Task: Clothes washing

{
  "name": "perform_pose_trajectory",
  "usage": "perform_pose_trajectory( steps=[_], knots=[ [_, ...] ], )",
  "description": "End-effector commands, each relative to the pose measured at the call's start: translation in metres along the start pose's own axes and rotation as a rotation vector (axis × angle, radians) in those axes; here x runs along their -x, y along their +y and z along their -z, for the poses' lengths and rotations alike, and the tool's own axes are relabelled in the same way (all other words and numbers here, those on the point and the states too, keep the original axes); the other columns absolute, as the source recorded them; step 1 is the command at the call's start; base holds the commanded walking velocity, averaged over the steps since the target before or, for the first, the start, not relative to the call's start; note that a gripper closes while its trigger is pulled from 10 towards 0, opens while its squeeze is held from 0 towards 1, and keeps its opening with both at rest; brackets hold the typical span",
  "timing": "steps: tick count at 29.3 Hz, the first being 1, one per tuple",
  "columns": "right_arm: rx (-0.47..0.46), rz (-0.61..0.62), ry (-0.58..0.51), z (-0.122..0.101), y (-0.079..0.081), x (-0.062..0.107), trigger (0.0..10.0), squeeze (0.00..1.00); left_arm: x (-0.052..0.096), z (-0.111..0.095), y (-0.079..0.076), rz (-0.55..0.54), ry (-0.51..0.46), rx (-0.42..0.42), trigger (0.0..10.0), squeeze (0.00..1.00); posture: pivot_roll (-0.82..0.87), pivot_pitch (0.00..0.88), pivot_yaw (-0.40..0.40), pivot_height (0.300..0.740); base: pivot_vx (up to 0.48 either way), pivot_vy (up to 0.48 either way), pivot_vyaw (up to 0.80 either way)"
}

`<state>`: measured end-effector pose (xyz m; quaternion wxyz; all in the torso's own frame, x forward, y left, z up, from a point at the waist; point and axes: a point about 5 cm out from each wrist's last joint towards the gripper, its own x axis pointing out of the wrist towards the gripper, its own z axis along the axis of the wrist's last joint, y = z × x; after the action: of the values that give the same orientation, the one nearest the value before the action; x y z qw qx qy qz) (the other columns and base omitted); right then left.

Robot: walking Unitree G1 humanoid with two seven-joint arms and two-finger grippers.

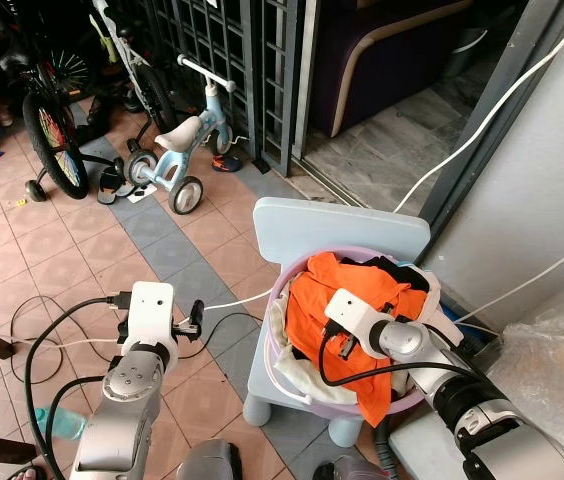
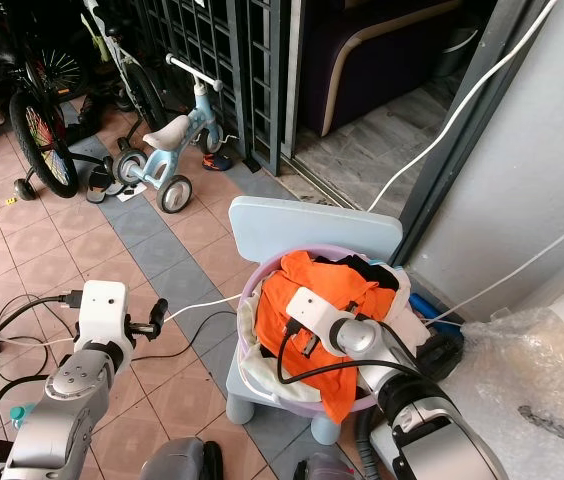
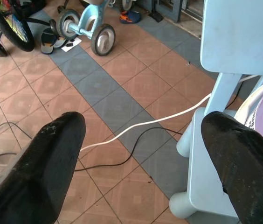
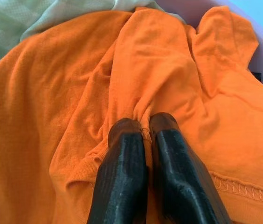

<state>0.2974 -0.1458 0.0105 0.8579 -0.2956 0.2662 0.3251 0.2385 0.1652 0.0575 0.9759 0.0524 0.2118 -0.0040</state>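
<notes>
Right gripper [image 4: 143, 128] is down in the lilac laundry basket [image 1: 297, 372], fingers pinched tight on a fold of the orange shirt [image 4: 75, 93]. The cloth bunches up between the tips, so it's got a proper hold. Looks like the grab stage of getting clothes out for the wash; nothing is lifted clear yet.

The shirt lies on top of the pile, right under and around that gripper, and one end droops over the basket's near rim. Pale green/cream cloth [image 4: 38, 23] sits just beyond it in the same basket, w/ some dark items further back.

Basket rests on a small light-blue chair [image 1: 332, 225], prob. to keep it at reach height for the arms.

Left gripper [image 3: 141, 154] hangs out to the side of the chair, fingers spread wide, holding nothing. Just tiled floor [image 3: 122, 70] & a white cable [image 3: 145, 123] past it. Seems parked as the spare hand.

Risk: the shirt may drag other items out w/ it.
</notes>
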Motion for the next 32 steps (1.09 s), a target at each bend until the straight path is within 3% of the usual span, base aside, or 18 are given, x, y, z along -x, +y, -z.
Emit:
perform_pose_trajectory(
  steps=[1, 4, 7, 9, 12, 20, 24, 27, 30, 32],
  knots=[
    [-0.050, 0.056, -0.076, -0.009, -0.010, 0.004, 0.0, 0.00, -0.001, -0.002, 0.000, 0.008, -0.006, 0.000, 10.0, 0.00, 0.00, 0.044, -0.004, 0.740, 0.000, 0.000, 0.00],
    [-0.135, 0.216, -0.356, -0.050, -0.028, 0.018, 0.0, 0.00, 0.000, -0.001, 0.001, 0.000, -0.010, 0.000, 10.0, 0.00, 0.00, 0.041, -0.006, 0.740, 0.000, 0.000, 0.00],
    [-0.208, 0.329, -0.552, -0.076, -0.043, 0.038, 0.0, 0.00, 0.000, -0.003, 0.004, -0.019, -0.034, 0.003, 10.0, 0.00, 0.00, 0.039, -0.004, 0.740, 0.000, 0.000, 0.00],
    [-0.239, 0.463, -0.703, -0.099, -0.061, 0.066, 0.0, 0.00, -0.002, -0.016, 0.007, -0.062, -0.113, 0.019, 10.0, 0.00, -0.01, 0.035, 0.002, 0.740, 0.000, 0.000, 0.00],
    [-0.265, 0.544, -0.776, -0.111, -0.075, 0.082, 0.0, 0.00, -0.003, -0.021, 0.002, -0.045, -0.138, 0.020, 10.0, 0.00, -0.02, 0.031, 0.012, 0.740, 0.000, 0.000, 0.00],
    [-0.249, 0.569, -0.799, -0.114, -0.078, 0.096, 0.0, 0.00, -0.006, -0.024, -0.003, -0.022, -0.159, 0.013, 10.0, 0.00, -0.02, 0.025, 0.018, 0.740, 0.000, 0.000, 0.00],
    [-0.197, 0.650, -0.832, -0.125, -0.090, 0.114, 0.0, 0.00, -0.006, -0.022, -0.002, -0.030, -0.163, 0.022, 10.0, 0.00, -0.03, 0.017, 0.017, 0.740, 0.000, 0.000, 0.00],
    [-0.187, 0.619, -0.818, -0.125, -0.089, 0.112, 0.0, 0.00, -0.007, -0.022, -0.002, -0.028, -0.164, 0.025, 10.0, 0.00, -0.03, 0.013, 0.017, 0.740, 0.000, 0.000, 0.00],
    [-0.238, 0.513, -0.737, -0.110, -0.074, 0.097, 0.0, 0.00, -0.008, -0.023, -0.004, -0.023, -0.166, 0.025, 10.0, 0.00, -0.03, 0.011, 0.012, 0.740, 0.000, 0.000, 0.00],
    [-0.189, 0.349, -0.578, -0.088, -0.047, 0.076, 0.0, 0.00, -0.008, -0.023, -0.005, -0.018, -0.167, 0.026, 10.0, 0.00, -0.03, 0.011, 0.012, 0.740, 0.000, 0.000, 0.00]
  ],
)
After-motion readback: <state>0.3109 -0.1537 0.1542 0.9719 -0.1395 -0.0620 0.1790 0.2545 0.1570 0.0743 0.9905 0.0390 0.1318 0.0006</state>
